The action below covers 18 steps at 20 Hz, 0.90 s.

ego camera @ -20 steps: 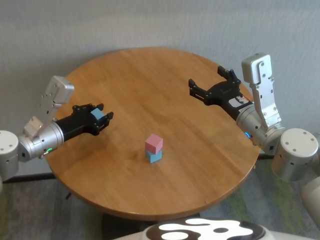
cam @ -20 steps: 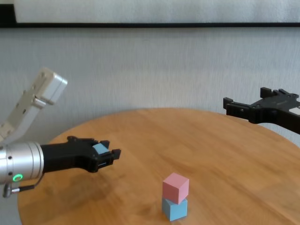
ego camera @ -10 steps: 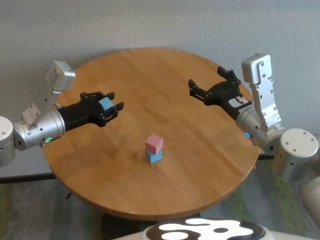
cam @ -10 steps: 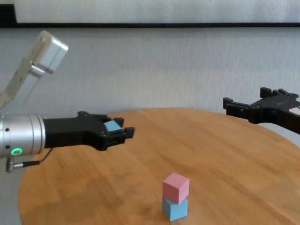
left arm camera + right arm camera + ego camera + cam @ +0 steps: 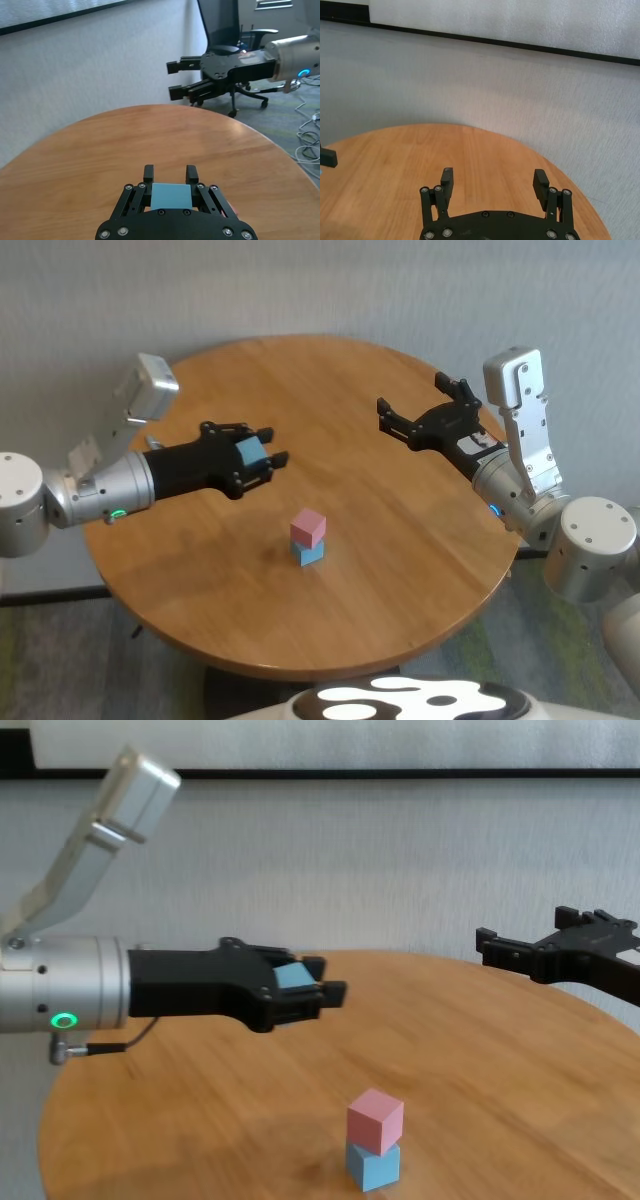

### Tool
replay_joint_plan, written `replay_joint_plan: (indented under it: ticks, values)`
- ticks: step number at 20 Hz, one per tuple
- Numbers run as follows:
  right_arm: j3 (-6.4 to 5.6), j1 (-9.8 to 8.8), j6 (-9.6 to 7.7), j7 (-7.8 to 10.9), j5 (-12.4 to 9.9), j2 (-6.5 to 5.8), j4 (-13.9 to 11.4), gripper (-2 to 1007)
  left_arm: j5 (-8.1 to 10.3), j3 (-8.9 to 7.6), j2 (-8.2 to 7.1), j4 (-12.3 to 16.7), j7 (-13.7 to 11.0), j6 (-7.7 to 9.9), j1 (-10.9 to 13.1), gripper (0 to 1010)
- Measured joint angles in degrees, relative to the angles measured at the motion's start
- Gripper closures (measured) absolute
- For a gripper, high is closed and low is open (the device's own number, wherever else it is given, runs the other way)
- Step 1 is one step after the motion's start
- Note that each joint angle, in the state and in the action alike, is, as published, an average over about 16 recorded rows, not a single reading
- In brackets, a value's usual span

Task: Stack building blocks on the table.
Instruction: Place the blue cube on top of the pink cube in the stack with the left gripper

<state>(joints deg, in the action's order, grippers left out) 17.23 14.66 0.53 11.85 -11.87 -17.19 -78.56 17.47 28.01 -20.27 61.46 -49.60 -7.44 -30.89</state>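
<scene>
Head view: the left end effector [image 5: 262, 458], raised over the round worktop [image 5: 400, 590], clamps a light blue block [image 5: 249, 451]; a pink block [image 5: 308, 527] sits on a second blue block [image 5: 309, 553] near the worktop's middle. The right end effector [image 5: 412, 412] hovers at the far right, fingers spread wide, holding nothing

Chest view: the held block [image 5: 292, 977] is well above and left of the stack

Left wrist view: the block [image 5: 170, 195] sits between both fingers [image 5: 148, 173]

Right wrist view: fingers [image 5: 447, 178] wide apart
</scene>
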Motion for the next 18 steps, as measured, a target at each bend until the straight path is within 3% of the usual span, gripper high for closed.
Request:
replay_joint_plan:
  ticks: [10, 18]
  values:
    - [0.00, 0.00, 0.00, 0.00, 0.0, 0.00, 0.0, 0, 3.37, 3.41, 2.37, -1.4, -4.9, 1.05, -0.9, 616]
    - [0.00, 0.00, 0.00, 0.00, 0.0, 0.00, 0.0, 0, 3.62, 6.07, 3.49, -4.7, -6.3, 1.20, -2.2, 616]
